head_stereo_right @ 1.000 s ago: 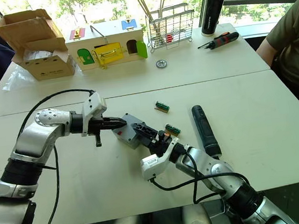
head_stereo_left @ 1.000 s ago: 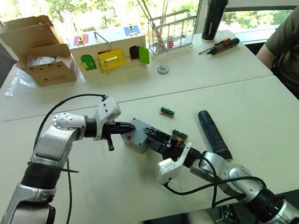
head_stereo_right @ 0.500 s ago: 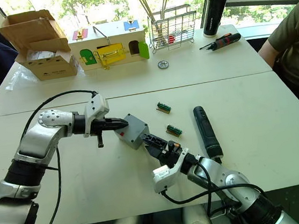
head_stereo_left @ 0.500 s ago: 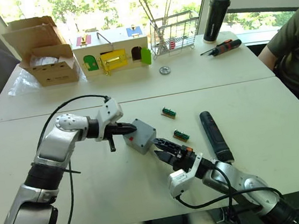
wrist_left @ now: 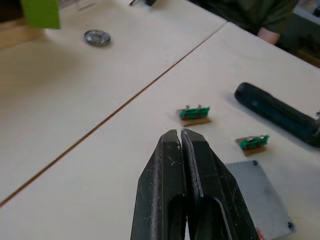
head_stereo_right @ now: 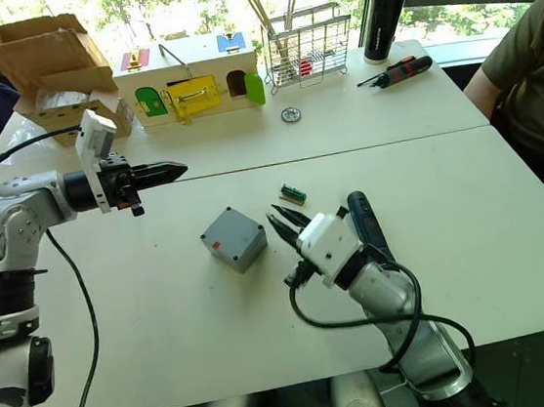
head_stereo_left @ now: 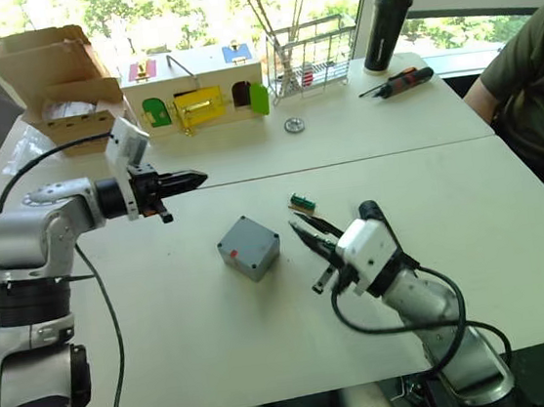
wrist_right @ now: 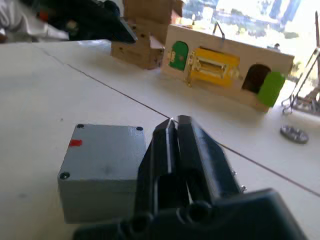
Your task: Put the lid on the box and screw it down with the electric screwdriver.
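Now the lid [head_stereo_left: 250,242] sits on the box [head_stereo_right: 226,252] mid-table. Both the left gripper [head_stereo_left: 194,179] and right gripper [head_stereo_left: 309,230] are empty, fingers together. Next, probably, comes bringing both grippers back to the box.

No text, brand name or number can be read anywhere in these views. The box [head_stereo_left: 249,247], in the middle of the frame, carries a small red mark [wrist_right: 75,143] on one side, too small to show any lettering.
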Robot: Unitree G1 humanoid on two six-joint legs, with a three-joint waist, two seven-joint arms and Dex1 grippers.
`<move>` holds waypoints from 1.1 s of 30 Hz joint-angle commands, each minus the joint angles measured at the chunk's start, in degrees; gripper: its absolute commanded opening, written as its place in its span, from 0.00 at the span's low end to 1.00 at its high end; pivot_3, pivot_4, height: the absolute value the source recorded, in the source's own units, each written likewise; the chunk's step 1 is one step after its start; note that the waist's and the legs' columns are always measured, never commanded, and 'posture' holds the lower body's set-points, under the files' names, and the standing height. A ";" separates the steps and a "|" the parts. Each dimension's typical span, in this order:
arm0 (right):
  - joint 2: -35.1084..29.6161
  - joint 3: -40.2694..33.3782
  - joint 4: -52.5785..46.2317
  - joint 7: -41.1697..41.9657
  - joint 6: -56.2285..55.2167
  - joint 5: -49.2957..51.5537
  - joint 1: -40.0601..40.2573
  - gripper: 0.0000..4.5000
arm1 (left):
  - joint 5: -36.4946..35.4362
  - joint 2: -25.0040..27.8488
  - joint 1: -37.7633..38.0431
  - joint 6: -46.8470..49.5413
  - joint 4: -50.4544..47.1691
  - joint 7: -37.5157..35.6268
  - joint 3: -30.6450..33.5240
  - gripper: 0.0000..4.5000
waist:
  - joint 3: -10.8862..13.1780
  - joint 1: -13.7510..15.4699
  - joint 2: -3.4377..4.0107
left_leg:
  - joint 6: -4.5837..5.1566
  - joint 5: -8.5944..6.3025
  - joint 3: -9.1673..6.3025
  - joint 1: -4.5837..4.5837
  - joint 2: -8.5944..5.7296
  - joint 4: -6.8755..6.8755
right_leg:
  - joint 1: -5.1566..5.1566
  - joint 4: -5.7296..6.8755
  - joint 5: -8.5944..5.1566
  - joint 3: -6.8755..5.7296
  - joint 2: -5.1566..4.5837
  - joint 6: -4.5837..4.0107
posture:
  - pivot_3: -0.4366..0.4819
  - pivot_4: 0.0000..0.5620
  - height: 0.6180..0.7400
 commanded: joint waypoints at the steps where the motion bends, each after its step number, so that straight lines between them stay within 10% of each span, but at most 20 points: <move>1: 1.64 -2.98 -3.48 2.18 15.58 8.73 -2.13 0.00 | 2.97 -0.38 3.85 -4.58 -0.18 1.23 -2.24 0.01 | 0.02 0.20 0.02 | 0.00 0.00 0.00 0.00 0.00 0.00 | -0.01 0.00 0.00 0.01 -0.01 0.00 | 0.48 0.27 1.00; 12: -3.24 0.09 -3.61 6.71 35.41 19.17 -4.97 0.00 | 4.46 -4.73 12.15 -8.40 -5.33 4.53 -5.82 0.01 | 0.09 0.16 0.03 | 0.28 -0.20 0.01 -0.09 -0.04 -0.06 | -0.33 -0.07 0.01 0.09 -0.17 -0.01 | 0.48 0.27 1.00; 33: -0.57 2.56 12.68 1.00 23.80 14.07 -12.61 0.00 | 1.33 -5.64 20.22 -2.54 -19.29 5.24 -9.87 0.01 | 0.09 0.19 0.03 | -0.16 0.06 0.07 -0.81 -0.05 0.10 | -1.00 0.07 0.03 0.07 -0.16 0.00 | 0.48 0.27 1.00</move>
